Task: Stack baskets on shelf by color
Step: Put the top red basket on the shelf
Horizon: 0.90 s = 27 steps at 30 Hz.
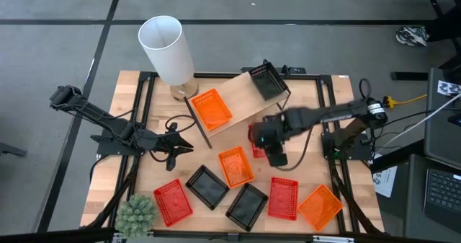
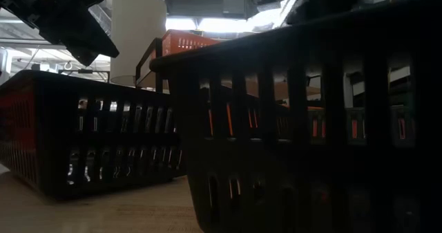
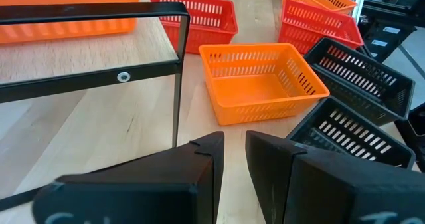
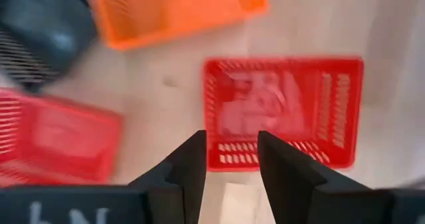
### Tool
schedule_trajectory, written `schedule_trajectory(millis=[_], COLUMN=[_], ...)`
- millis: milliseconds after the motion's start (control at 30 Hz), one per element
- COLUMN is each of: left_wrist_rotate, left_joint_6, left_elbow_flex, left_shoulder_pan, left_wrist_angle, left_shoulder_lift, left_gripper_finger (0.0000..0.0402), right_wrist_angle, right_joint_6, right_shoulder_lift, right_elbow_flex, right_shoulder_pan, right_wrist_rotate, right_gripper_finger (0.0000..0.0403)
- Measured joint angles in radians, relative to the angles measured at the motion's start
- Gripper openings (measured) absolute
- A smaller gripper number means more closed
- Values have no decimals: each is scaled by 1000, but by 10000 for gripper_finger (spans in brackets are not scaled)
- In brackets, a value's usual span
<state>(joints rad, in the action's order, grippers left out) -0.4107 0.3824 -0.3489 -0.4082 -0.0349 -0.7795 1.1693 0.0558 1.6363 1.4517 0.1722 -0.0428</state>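
The shelf (image 1: 234, 102) stands slanted mid-table, with an orange basket (image 1: 212, 109) and a black basket (image 1: 268, 81) on its board. A red basket (image 1: 255, 138) lies on the table beside the shelf. My right gripper (image 1: 275, 155) hovers over it, open, its fingertips (image 4: 231, 159) above one long wall of that red basket (image 4: 285, 111). My left gripper (image 1: 181, 148) waits at the shelf's left end, narrowly open (image 3: 234, 159), pointing at an orange basket (image 3: 259, 84). Several more baskets lie on the near half of the table.
Near the front edge lie a red basket (image 1: 173, 201), two black baskets (image 1: 207, 187) (image 1: 247, 203), an orange one (image 1: 235, 166), another red (image 1: 283, 198) and another orange (image 1: 319, 205). A green plant (image 1: 137, 213) sits at the near left corner, a tall white cylinder (image 1: 167, 50) at the far left.
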Motion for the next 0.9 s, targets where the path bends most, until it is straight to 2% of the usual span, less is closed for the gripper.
schedule_trajectory(millis=[67,333,500,767,833,900], left_wrist_rotate=[0,0,0,0,0,0], left_joint_6=[0,0,0,0,0,0], left_elbow_flex=[0,0,0,0,0,0], left_shoulder_pan=[0,0,0,0,0,0], left_wrist_angle=[0,0,0,0,0,0], left_shoulder_lift=[0,0,0,0,0,0], left_gripper_finger=[57,57,57,57,57,57], right_wrist_angle=[-48,-315,-434,-530,-556,-559], right_joint_6=[39,101,115,196,221,254], right_shoulder_lift=[0,0,0,0,0,0], right_elbow_flex=[-80,-316,-393,-483,-505,-511], right_shoulder_pan=[24,50,50,49,49,54], right_wrist_rotate=[-45,-47,-43,-35,-37,-46], right_gripper_finger=[134,134,134,134,128,106])
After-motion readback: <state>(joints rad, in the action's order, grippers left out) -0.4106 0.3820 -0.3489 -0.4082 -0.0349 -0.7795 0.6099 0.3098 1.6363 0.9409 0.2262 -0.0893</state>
